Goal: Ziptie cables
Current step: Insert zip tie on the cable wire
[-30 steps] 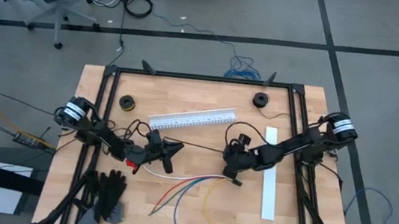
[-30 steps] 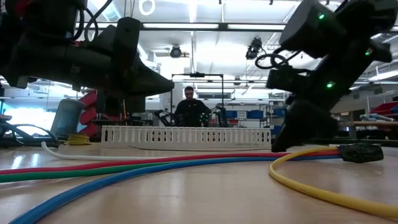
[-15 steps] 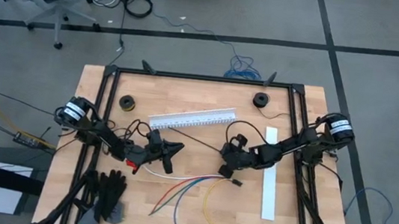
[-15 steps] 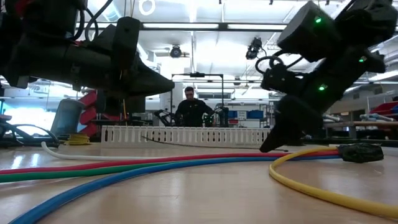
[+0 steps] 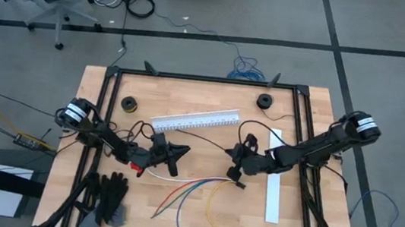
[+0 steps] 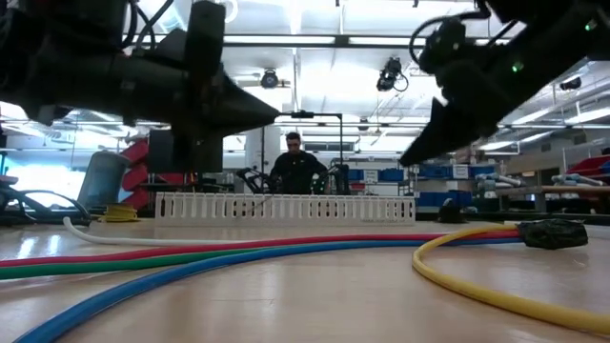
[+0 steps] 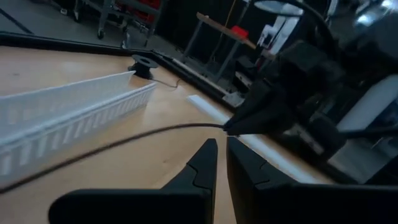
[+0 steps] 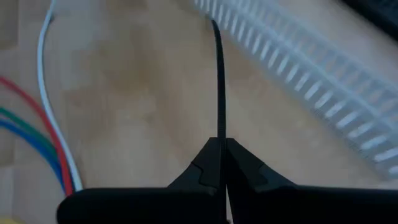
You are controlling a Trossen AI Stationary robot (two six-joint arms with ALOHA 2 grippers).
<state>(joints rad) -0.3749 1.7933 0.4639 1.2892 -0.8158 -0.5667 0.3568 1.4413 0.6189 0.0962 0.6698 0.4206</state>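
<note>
From above, the thin loose cables [image 5: 193,193], red, green, blue, yellow and white, fan over the light wooden table [image 5: 97,94] toward its near edge. The left gripper [image 5: 180,151] hangs just beyond their white strand; the right gripper [image 5: 233,154] sits above their bunched end. A thin black zip tie [image 5: 207,139] runs between the two grippers, beside the long white slotted plastic channel [image 5: 194,119].

At table height, the coloured cables [image 6: 238,252] lie flat on the wood, with both dark grippers raised clear above them.

The left wrist view shows the left gripper [image 7: 221,152] with fingers clenched together, holding nothing visible; the black strand [image 7: 124,143] passes just ahead of its tips to the right gripper [image 7: 231,127].

The right wrist view shows the right gripper [image 8: 221,146] pinched on the black strand [image 8: 219,81], the cables [image 8: 43,143] lying well aside on the table.
</note>
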